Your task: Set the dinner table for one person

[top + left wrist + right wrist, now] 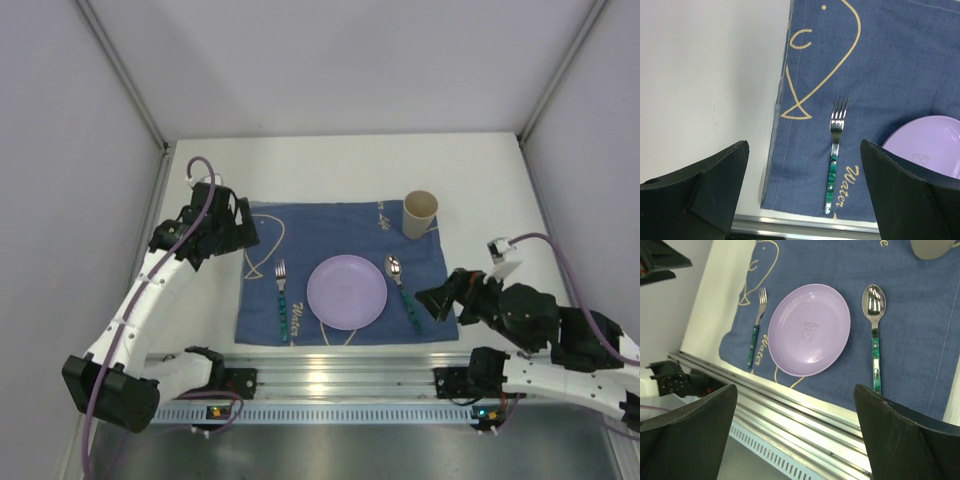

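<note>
The white dinner table (330,165) carries a blue cloth (340,225) with gold line drawings. In the cloth's middle sits a purple plate (346,291). A green-handled fork (282,300) lies to its left, a matching spoon (402,290) to its right. A beige cup (420,214) stands at the cloth's far right corner. My left gripper (240,225) hovers open over the cloth's far left corner, fork (836,155) between its spread fingers from above. My right gripper (432,300) is open and empty just right of the spoon handle (875,365), raised high over the table.
A silver rail (330,370) runs along the table's near edge, with both arm bases bolted to it. Grey walls close in the table at left, right and back. Bare white table (705,75) lies left of the cloth.
</note>
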Robot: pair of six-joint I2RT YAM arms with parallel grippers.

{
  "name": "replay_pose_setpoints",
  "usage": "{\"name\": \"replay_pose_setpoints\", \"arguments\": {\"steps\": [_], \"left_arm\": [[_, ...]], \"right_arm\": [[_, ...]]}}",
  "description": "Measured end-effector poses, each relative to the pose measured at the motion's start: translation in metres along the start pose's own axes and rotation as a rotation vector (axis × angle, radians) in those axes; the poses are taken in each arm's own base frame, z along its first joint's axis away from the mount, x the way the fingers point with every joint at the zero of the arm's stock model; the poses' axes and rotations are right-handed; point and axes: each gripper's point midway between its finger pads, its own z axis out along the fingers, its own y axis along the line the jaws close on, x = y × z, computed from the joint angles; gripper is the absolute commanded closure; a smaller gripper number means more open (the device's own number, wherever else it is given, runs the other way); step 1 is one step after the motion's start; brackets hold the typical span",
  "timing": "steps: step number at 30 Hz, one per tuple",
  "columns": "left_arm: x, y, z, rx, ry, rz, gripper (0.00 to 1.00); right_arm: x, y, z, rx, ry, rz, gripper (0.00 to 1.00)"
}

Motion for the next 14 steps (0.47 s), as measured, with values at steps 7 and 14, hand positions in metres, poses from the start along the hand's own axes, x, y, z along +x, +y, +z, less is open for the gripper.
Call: {"name": "replay_pose_setpoints", "arguments": {"steps": [7, 14], "left_arm": [[-0.02, -0.007, 0.017, 0.004, -0.078, 0.007, 0.02], [-0.037, -0.009, 0.029, -0.01, -0.15, 0.02, 0.01]], "right_arm": [[-0.003, -0.017, -0.012, -0.007, -0.064, 0.129, 0.0], [0.003, -0.026, -0.003, 0.103, -0.022, 0.04, 0.0]]}}
